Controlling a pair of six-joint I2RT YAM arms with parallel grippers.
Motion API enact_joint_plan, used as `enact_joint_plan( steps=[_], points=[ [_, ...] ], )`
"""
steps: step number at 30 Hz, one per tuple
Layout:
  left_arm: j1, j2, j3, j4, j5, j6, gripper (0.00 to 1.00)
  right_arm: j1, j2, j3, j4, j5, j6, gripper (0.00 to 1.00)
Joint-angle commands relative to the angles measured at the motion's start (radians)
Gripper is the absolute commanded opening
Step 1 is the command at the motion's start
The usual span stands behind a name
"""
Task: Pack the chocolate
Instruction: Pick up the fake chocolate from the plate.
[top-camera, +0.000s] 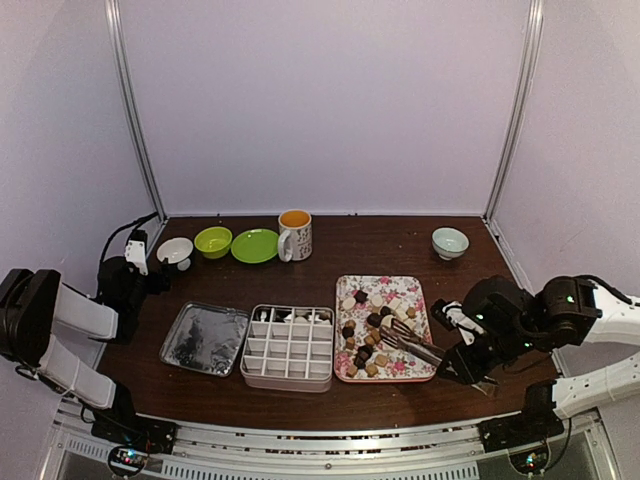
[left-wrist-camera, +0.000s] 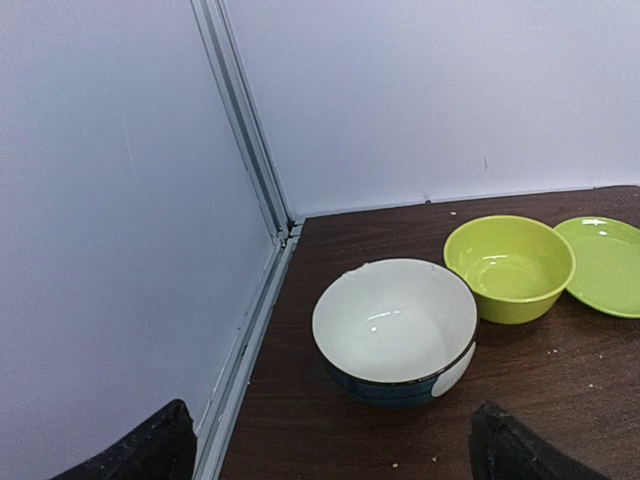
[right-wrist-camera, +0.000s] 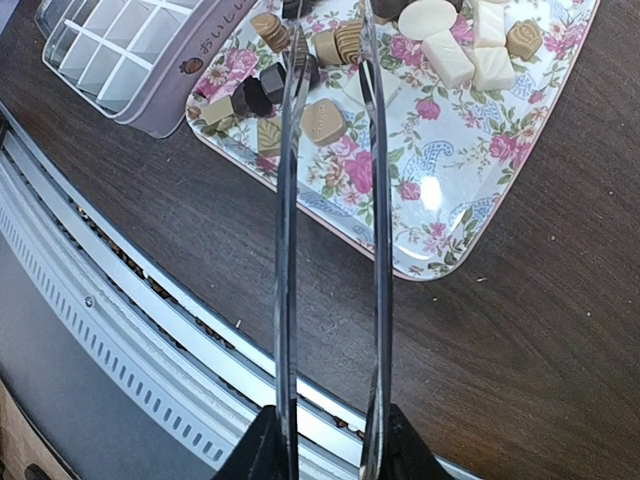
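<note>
Several dark brown, tan and cream-white chocolate pieces (top-camera: 370, 325) lie on the pink floral tray (top-camera: 425, 368) at centre right. My right gripper (top-camera: 465, 362) is shut on thin metal tongs (top-camera: 408, 342), whose spread arms reach over the tray. In the right wrist view the gripper (right-wrist-camera: 325, 445) holds the tongs (right-wrist-camera: 285, 200) above the chocolates (right-wrist-camera: 325, 120) on the tray (right-wrist-camera: 450, 200); the tong tips are cut off at the top edge. A white compartment box (top-camera: 290, 350) stands left of the tray, with a few pieces in its back row. My left gripper (top-camera: 150, 270) is open and empty at far left.
A metal lid (top-camera: 205, 338) lies left of the box. Along the back stand a white bowl (top-camera: 175, 251), green bowl (top-camera: 213, 241), green plate (top-camera: 255, 245), mug (top-camera: 296, 234) and pale bowl (top-camera: 450, 241). The left gripper (left-wrist-camera: 335, 450) faces the white bowl (left-wrist-camera: 395, 320).
</note>
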Motion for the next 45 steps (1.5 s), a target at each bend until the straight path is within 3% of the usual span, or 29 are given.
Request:
enact_joint_plan(
  steps=[1, 14, 22, 45],
  points=[
    [0.006, 0.001, 0.022, 0.053, -0.002, -0.006, 0.98, 0.002, -0.007, -0.007, -0.002, 0.011, -0.002, 0.31],
    [0.007, 0.001, 0.022, 0.052, -0.002, -0.006, 0.98, 0.002, 0.043, 0.028, -0.082, -0.002, -0.004, 0.31],
    [0.007, 0.001, 0.022, 0.052, -0.002, -0.006, 0.98, 0.002, 0.076, 0.054, -0.065, -0.008, -0.016, 0.37],
    [0.006, 0.001, 0.023, 0.052, -0.002, -0.006, 0.98, -0.024, 0.172, 0.064, -0.001, 0.041, 0.044, 0.40]
  ],
)
